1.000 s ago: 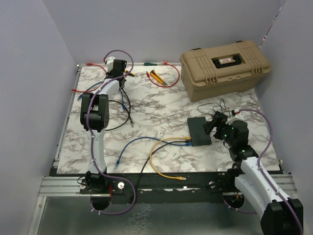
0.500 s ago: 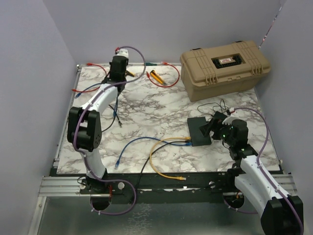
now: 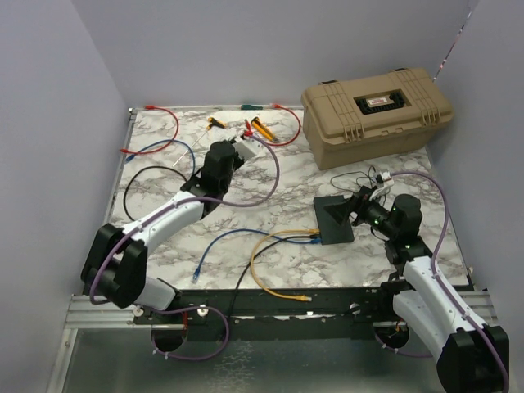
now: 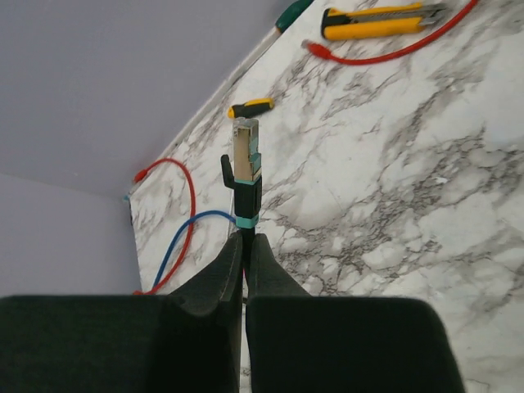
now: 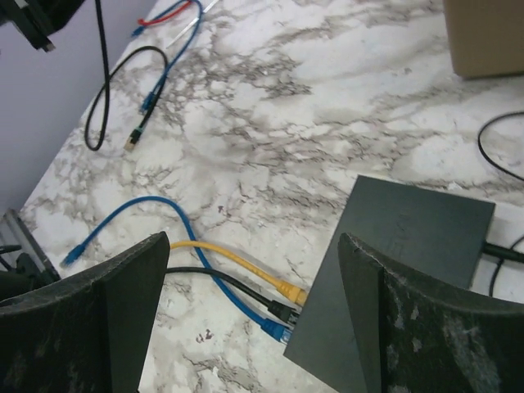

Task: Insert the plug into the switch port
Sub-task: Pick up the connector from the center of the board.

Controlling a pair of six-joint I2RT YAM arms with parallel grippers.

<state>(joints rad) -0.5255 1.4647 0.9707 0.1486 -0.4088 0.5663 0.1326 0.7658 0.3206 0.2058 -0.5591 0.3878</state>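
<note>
My left gripper [image 4: 245, 243] is shut on a black cable just behind its plug [image 4: 246, 157]. The plug is clear with a black boot and a teal band, and it sticks out past the fingertips above the marble. In the top view the left gripper [image 3: 244, 142] hovers over the back middle of the table. The switch [image 3: 332, 219] lies flat at the right with yellow, black and blue cables plugged into its near-left edge [image 5: 295, 304]. My right gripper [image 5: 254, 282] stands open over the left part of the switch [image 5: 409, 246], holding nothing.
A big tan case [image 3: 375, 110] fills the back right corner. A yellow utility knife [image 3: 262, 128], a small screwdriver [image 3: 214, 124] and red cables [image 3: 164, 115] lie along the back. A black cable loop [image 3: 155, 176] and blue cable [image 3: 214, 246] lie at the left. The switch's thin cord [image 3: 360, 176] curls behind it.
The left arm has swung from the back left corner toward the table's middle, carrying the plug. The right gripper has shifted slightly toward the switch and its jaws have narrowed a little.
</note>
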